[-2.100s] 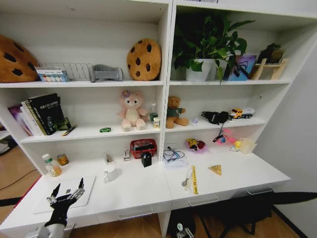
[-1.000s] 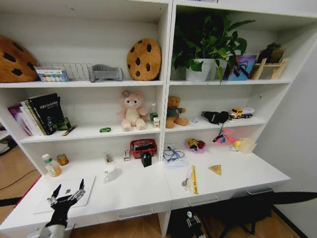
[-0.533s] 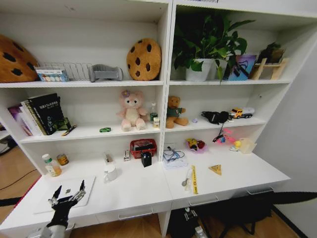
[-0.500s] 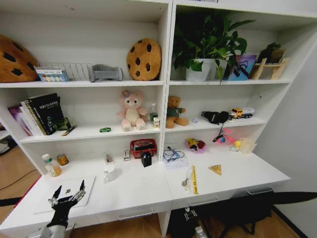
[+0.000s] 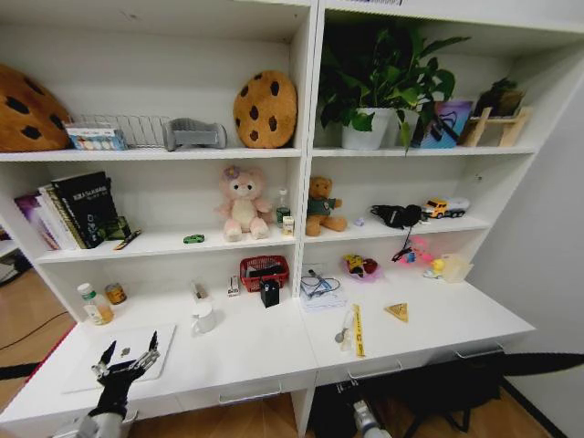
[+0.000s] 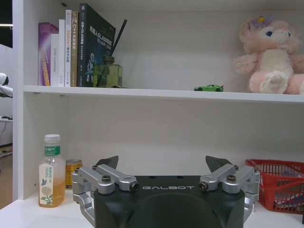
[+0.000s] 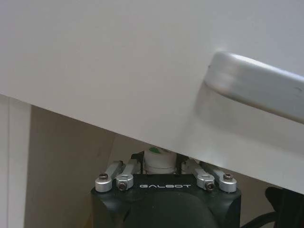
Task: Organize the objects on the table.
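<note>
Fingers of the left gripper are spread wide apart, well up at the front left of the desk, over the laptop. Down under the desk front, the right gripper has its fingers shut on a small white thing. Up on a shelf sits the green toy car.
</note>
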{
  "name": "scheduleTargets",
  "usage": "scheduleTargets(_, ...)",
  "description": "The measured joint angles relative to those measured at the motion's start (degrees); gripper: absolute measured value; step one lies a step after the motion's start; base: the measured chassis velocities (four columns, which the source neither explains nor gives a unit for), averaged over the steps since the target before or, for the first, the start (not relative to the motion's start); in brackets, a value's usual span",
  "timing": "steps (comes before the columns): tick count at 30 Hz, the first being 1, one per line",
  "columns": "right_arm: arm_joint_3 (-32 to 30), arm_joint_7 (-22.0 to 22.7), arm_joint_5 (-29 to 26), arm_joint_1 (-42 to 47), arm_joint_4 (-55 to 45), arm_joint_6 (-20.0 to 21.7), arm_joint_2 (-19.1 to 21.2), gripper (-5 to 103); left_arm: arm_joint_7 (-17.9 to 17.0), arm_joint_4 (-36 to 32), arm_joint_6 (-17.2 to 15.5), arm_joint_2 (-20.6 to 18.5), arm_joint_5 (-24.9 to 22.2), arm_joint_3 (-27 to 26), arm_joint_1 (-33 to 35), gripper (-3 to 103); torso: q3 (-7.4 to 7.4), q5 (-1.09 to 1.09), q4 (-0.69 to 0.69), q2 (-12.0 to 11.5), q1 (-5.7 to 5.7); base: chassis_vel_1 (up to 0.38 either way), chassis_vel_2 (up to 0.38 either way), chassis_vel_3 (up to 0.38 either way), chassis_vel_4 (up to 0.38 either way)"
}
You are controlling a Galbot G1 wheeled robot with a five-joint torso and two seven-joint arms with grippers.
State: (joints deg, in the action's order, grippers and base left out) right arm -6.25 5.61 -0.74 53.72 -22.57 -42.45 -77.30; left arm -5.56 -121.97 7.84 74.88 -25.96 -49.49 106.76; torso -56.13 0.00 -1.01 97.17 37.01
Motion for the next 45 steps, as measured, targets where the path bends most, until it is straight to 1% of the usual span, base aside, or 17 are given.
scheduleTargets(1, 0.1, -0.1, 0.1, 0.2, -0.3, 0.0, 0.0, 40, 0.0, 0.0, 0.0, 0.0, 0.0, 0.0, 0.0, 100, 0.0, 0.01, 0.0, 0.0, 0.0, 0.0, 0.0, 0.0, 0.0)
scheduleTargets(2, 0.1, -0.1, 0.1, 0.2, -0.3, 0.0, 0.0, 40, 0.0, 0.0, 0.0, 0.0, 0.0, 0.0, 0.0, 100, 0.0, 0.01, 0.0, 0.0, 0.0, 0.0, 0.0, 0.0, 0.0)
scheduleTargets(5, 0.1, -0.2, 0.1, 0.6, -1.1, 0.0, 0.1, 51, 0.0, 0.0, 0.0, 0.0, 0.1, 0.0, 0.1, 100, 0.0, 0.0, 0.0, 0.0, 0.0, 0.0, 0.0, 0.0, 0.0)
scheduleTargets(7, 0.1, -0.3, 0.1, 0.8, -1.3, 0.0, 0.1, 51, 0.0, 0.0, 0.0, 0.0, 0.1, 0.0, 0.1, 100, 0.0, 0.0, 0.0, 0.0, 0.0, 0.0, 0.0, 0.0, 0.0)
scheduleTargets(8, 0.2, -0.3, 0.1, 0.9, -1.5, 0.0, 0.2, 62, 0.0, 0.0, 0.0, -0.1, 0.1, 0.0, 0.1, 100, 0.0, 0.0, 0.0, 0.0, 0.0, 0.0, 0.0, 0.0, 0.0)
scheduleTargets(9, 0.2, -0.4, 0.1, 1.1, -1.5, 0.0, 0.3, 68, 0.0, 0.0, 0.0, -0.3, 0.1, 0.0, 0.1, 100, 0.0, 0.0, 0.0, 0.0, 0.0, 0.0, 0.0, 0.0, 0.0)
scheduleTargets(10, 0.2, -0.4, 0.1, 1.1, -1.5, 0.0, 0.3, 68, 0.0, 0.0, 0.0, -0.3, 0.1, 0.0, 0.1, 100, 0.0, 0.0, 0.0, 0.0, 0.0, 0.0, 0.0, 0.0, 0.0)
scheduleTargets(12, 0.2, -0.5, 0.1, 1.2, -1.6, 0.0, 0.4, 79, -0.1, 0.0, 0.0, -0.5, 0.1, -0.1, 0.1, 100, 0.0, 0.0, 0.0, 0.0, 0.0, 0.0, 0.0, 0.0, 0.0)
scheduleTargets(13, 0.2, -0.5, 0.1, 1.2, -1.6, 0.0, 0.4, 79, -0.1, 0.0, 0.0, -0.5, 0.1, -0.1, 0.1, 100, 0.0, 0.0, 0.0, 0.0, 0.0, 0.0, 0.0, 0.0, 0.0)
scheduleTargets(15, 0.2, -0.5, 0.2, 2.6, -3.3, -0.1, 0.9, 90, -0.2, -0.5, 0.0, -0.7, 0.1, -0.2, 0.0, 100, 0.0, 0.01, 0.0, 0.0, 0.0, 0.0, 0.0, 0.0, 0.0)
scheduleTargets(16, 0.2, -0.5, 0.2, 2.6, -3.3, -0.1, 0.9, 90, -0.2, -0.5, 0.0, -0.7, 0.1, -0.2, 0.0, 100, 0.0, 0.01, 0.0, 0.0, 0.0, 0.0, 0.0, 0.0, 0.0)
scheduleTargets(19, 0.1, -0.5, 1.3, 4.2, -4.6, -0.9, 1.2, 100, -0.2, -0.7, 0.0, 0.0, 0.1, -0.1, 0.1, 100, 0.0, 0.0, 0.0, 0.0, 0.0, 0.0, 0.0, 0.0, 0.0)
scheduleTargets(26, 0.0, -0.5, 4.2, 7.7, -5.9, -3.0, 1.9, 100, -0.2, -1.2, 0.0, 0.7, 0.4, 0.1, 0.2, 100, 0.0, 0.01, 0.0, 0.0, 0.0, 0.0, 0.0, 0.0, 0.0)
scheduleTargets(34, -0.5, -0.7, 3.4, 15.6, -11.7, -3.3, 3.3, 100, 0.0, -1.3, 0.2, 1.1, 0.4, -0.2, 0.6, 100, 0.01, 0.02, 0.0, 0.0, 0.0, 0.0, 0.0, 0.0, 0.0)
scheduleTargets(39, -0.7, -3.2, -1.0, 22.1, -19.0, -3.3, 5.2, 100, 0.0, -1.6, 0.3, 1.4, 0.4, -0.2, 0.7, 100, 0.0, 0.02, -0.02, 0.0, 0.0, 0.0, 0.0, 0.0, 0.0)
scheduleTargets(44, -2.2, -7.9, -6.2, 29.4, -31.5, -3.3, 9.5, 100, 0.2, -1.6, 0.3, 1.6, 0.5, 0.1, 0.8, 100, 0.01, -0.03, 0.0, 0.0, 0.0, 0.0, 0.0, 0.0, 0.0)
scheduleTargets(45, -2.8, -8.5, -6.9, 31.1, -34.5, -3.3, 10.5, 100, 0.2, -1.8, 0.3, 1.6, 0.5, 0.2, 0.8, 100, 0.01, 0.03, 0.0, 0.0, 0.0, 0.0, 0.0, 0.0, 0.0)
